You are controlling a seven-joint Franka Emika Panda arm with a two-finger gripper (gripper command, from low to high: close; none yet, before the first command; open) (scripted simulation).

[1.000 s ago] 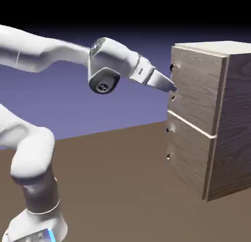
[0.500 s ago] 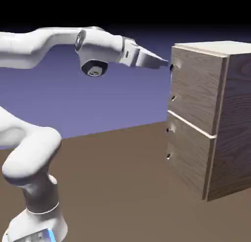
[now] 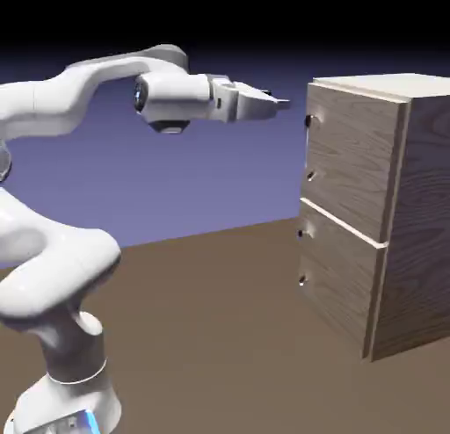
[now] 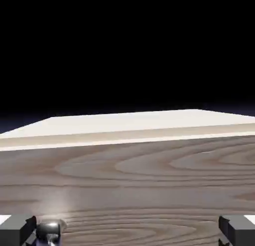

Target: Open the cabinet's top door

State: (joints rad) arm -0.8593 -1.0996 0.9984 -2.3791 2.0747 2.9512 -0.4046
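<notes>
The light-brown wood-grain cabinet (image 3: pixel 413 221) stands at the exterior view's right. Its top door (image 3: pixel 352 160) is flush and closed, with the small metal handle (image 3: pixel 309 148) on its left edge. My gripper (image 3: pixel 278 103) hovers level, a short gap left of the door's upper corner, slightly above the handle and touching nothing. In the hand view the fingertips (image 4: pixel 17 229) sit far apart at the bottom corners, so the gripper (image 4: pixel 127 236) is open and empty. The top door (image 4: pixel 129 190) fills the lower half there, a shiny end of the handle (image 4: pixel 48 230) shows at bottom left, and the cabinet's pale top (image 4: pixel 124 123) lies above.
The matching lower panel (image 3: pixel 338 278) sits under the top door, with its own handle (image 3: pixel 301 258) on the left edge. The cabinet rests on the brown table (image 3: pixel 202 336). My arm's base (image 3: pixel 66 397) stands at the lower left.
The gripper rose from about the handle's lower mount to above its upper mount, levelled out, and drew back slightly left from the door. The cabinet stayed shut.
</notes>
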